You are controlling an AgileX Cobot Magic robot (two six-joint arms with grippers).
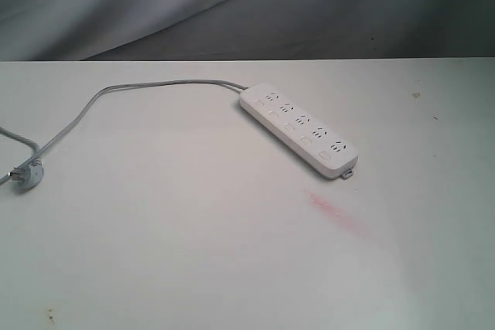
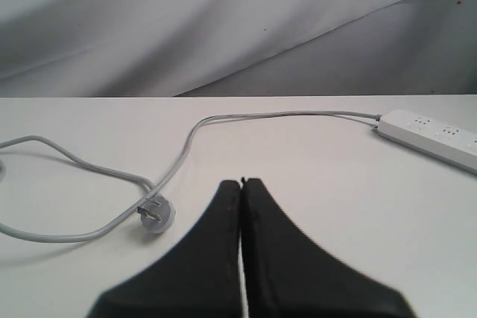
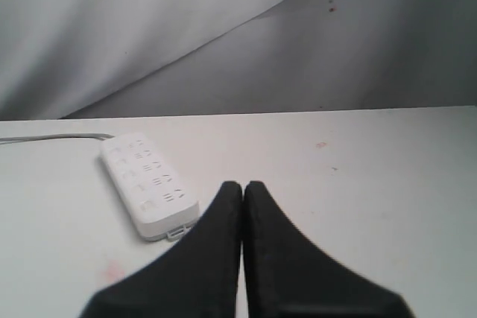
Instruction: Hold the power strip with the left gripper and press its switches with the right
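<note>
1. Closed and empty, the left gripper (image 2: 241, 184) hangs well short of the power strip (image 1: 298, 129); the right gripper (image 3: 243, 185) is likewise pressed together, holding nothing.
2. Flat and switches-up, the power strip slants toward the counter's (image 1: 193, 268) near right corner, apparently laid for pinning and pressing.
3. Its cord (image 1: 155, 85) trails to a plug (image 1: 29, 175) at the left edge.

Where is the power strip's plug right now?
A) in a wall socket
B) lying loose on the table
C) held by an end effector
B: the plug lies on the white table, prongs bare, at the end of the grey cord from the power strip.
</note>
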